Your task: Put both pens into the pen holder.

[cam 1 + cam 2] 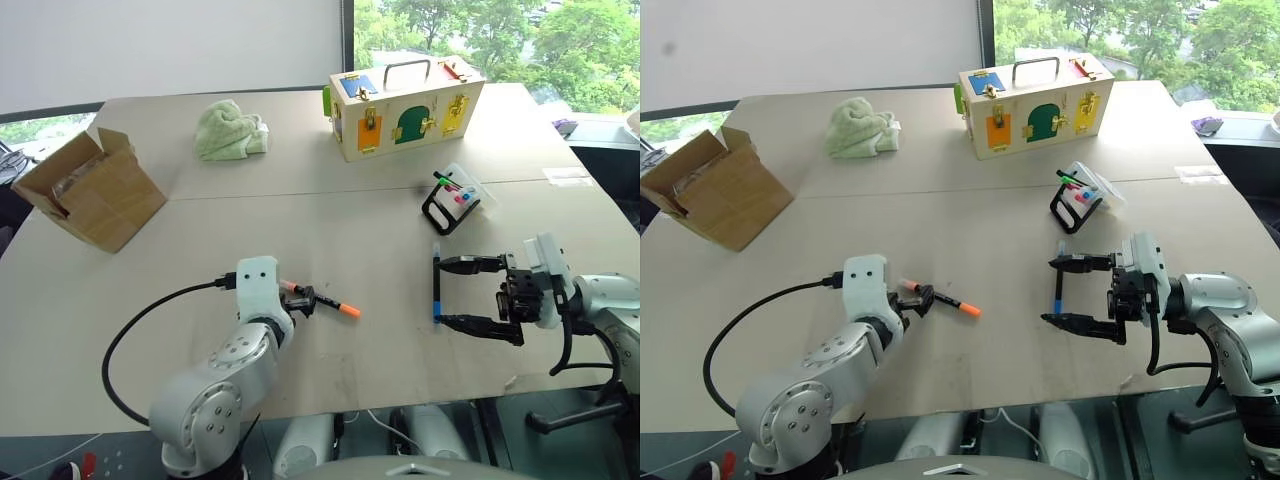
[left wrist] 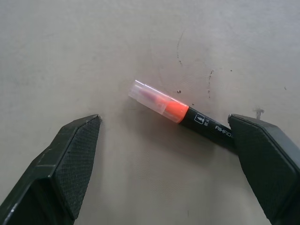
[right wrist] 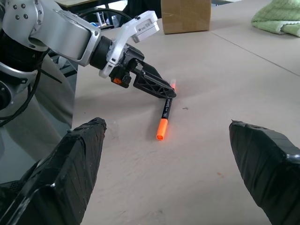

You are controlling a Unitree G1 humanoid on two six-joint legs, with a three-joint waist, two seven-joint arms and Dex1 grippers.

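A black pen with orange ends point(image 1: 322, 302) lies on the table near its front left. My left gripper point(image 1: 306, 299) is lowered over it, open, with one finger off past its clear-capped end. In the left wrist view the pen's clear-capped orange end point(image 2: 160, 103) lies between the fingers point(image 2: 70, 164) and its barrel runs under the other one. A blue-ended pen point(image 1: 436, 285) lies front right. My right gripper point(image 1: 452, 294) is open and points left, its fingertips near that pen's two ends. The pen holder point(image 1: 452, 200) stands behind it, coloured caps showing.
A wooden box with coloured doors point(image 1: 405, 105) stands at the back. A green cloth point(image 1: 230, 130) lies back left, and an open cardboard box point(image 1: 90, 190) sits at the left edge. A black cable point(image 1: 150, 310) loops beside my left arm.
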